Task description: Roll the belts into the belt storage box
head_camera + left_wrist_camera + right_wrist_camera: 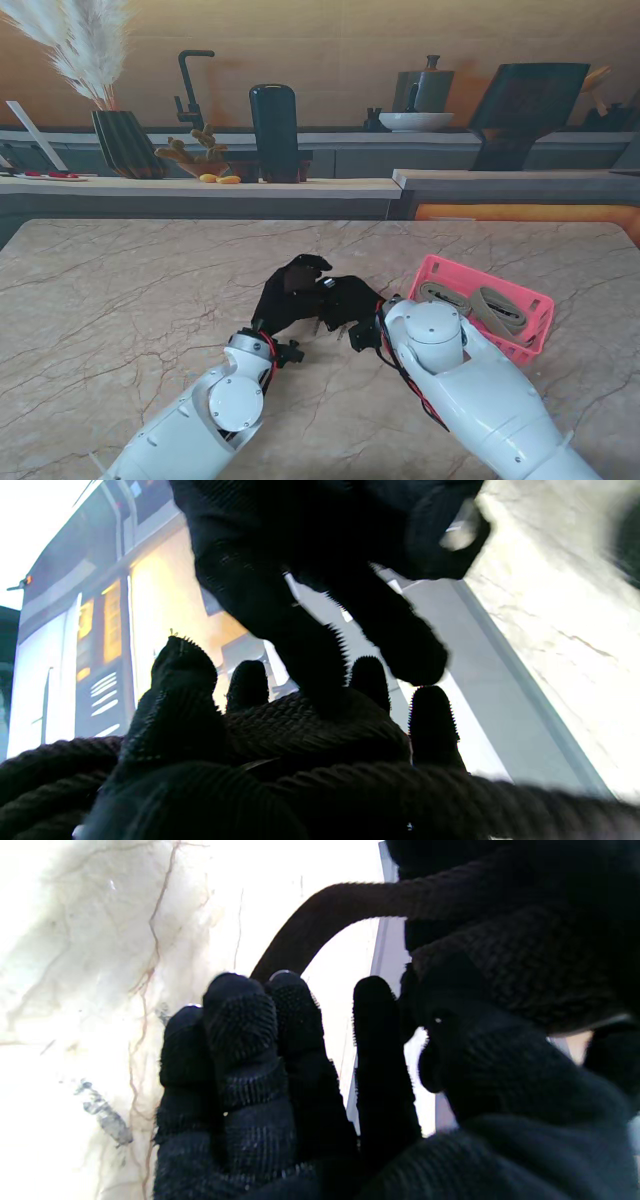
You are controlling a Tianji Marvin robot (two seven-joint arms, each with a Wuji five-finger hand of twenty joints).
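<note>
My two black-gloved hands meet over the middle of the table. The left hand (285, 297) is curled round a dark woven belt (310, 725), which lies coiled across its palm under the fingers (182, 680). The right hand (352, 302) presses against the same belt from the other side, and its fingers (305, 630) come down onto the coil. In the right wrist view a free stretch of the belt (325, 910) arcs past the right hand's fingers (240, 1040). The pink belt storage box (436, 270) sits to the right of the hands, with beige rolled belts (495, 308) inside.
A counter runs along the table's far edge, carrying a dark vase with pampas grass (125, 140), a tall black container (273, 132) and a white bowl (415, 121). My right forearm (470, 390) lies close beside the pink box.
</note>
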